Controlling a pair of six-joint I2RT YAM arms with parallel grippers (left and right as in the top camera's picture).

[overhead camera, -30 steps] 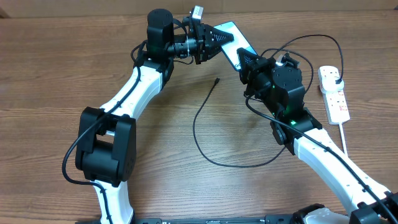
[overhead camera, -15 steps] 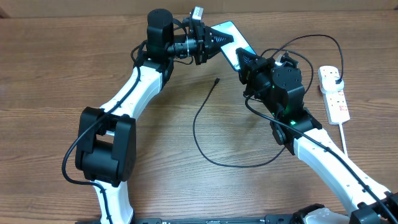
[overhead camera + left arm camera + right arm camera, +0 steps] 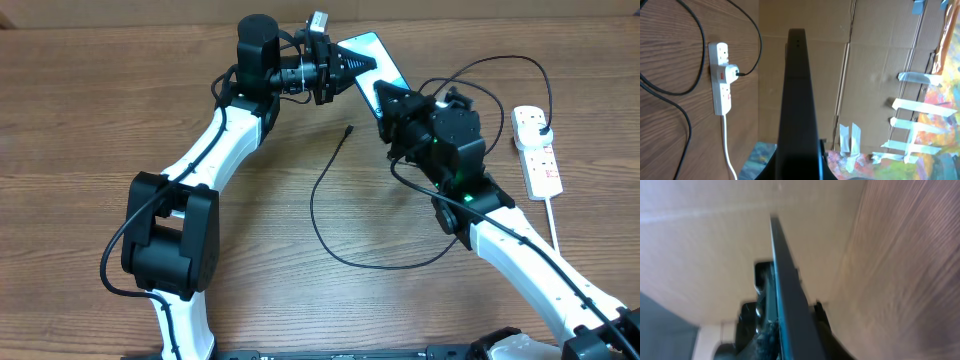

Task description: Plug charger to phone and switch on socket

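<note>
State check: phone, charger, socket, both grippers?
phone: screen lit, gripped, unplugged
charger: plug head in socket, connector tip loose on table
socket: switch position unreadable
left gripper: shut on phone
right gripper: at phone, open or shut unclear

A wooden table (image 3: 80, 120) with brown grain running crosswise fills the overhead view, and a pale strip of cardboard (image 3: 500, 8) edges its far side. From the left wrist, that cardboard wall (image 3: 875, 50) stands upright behind the tabletop, creased vertically. Pale tape strips (image 3: 912, 107) are stuck across its right part, with a bit of blue tape (image 3: 920, 6) near the top. Beside them a colourful patch (image 3: 940, 125), perhaps printed paper, is too blurred to identify.
</note>
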